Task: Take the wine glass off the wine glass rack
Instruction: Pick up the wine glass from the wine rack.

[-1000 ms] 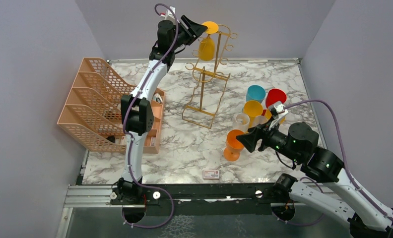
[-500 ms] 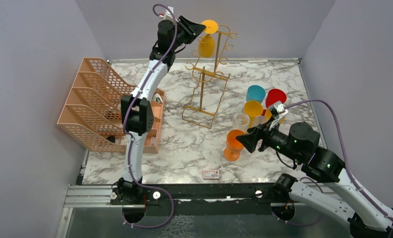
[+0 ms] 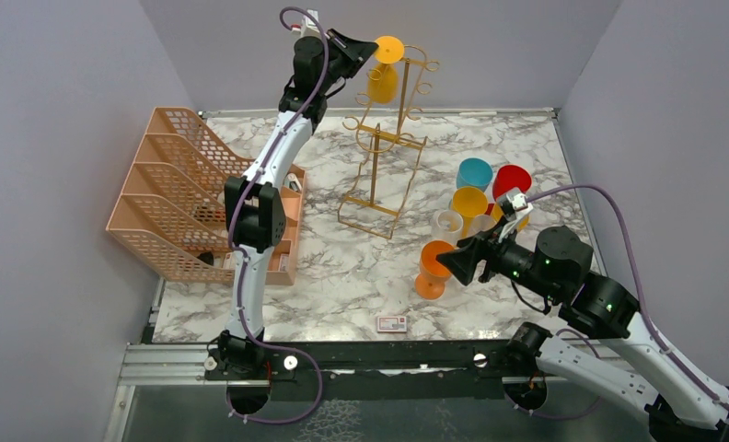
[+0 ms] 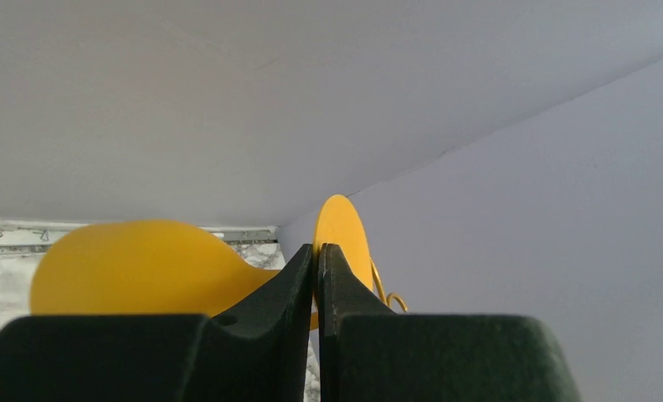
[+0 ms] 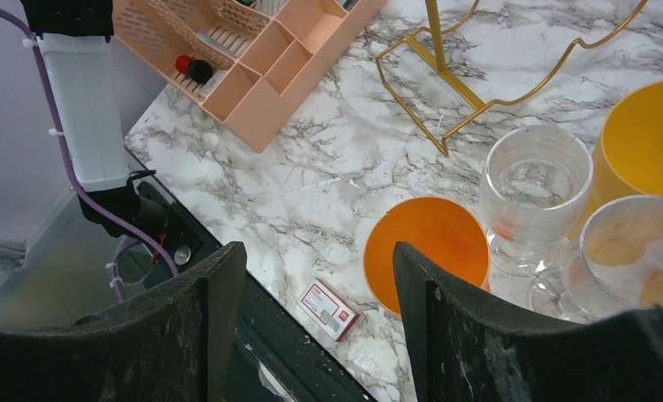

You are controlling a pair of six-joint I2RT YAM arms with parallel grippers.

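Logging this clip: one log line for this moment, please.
left hand shut on foot of hanging yellow plastic wine glass | glass on tall gold wire rack | right hand open near orange plastic goblet

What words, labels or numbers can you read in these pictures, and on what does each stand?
None can be read.
Small white card with a red patch, on the table near its front edge: any print is too small and blurred to read.

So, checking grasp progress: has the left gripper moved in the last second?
Yes, slightly: in the top view the left gripper shifted up and left against the gold rack, jaws closing on the yellow glass.
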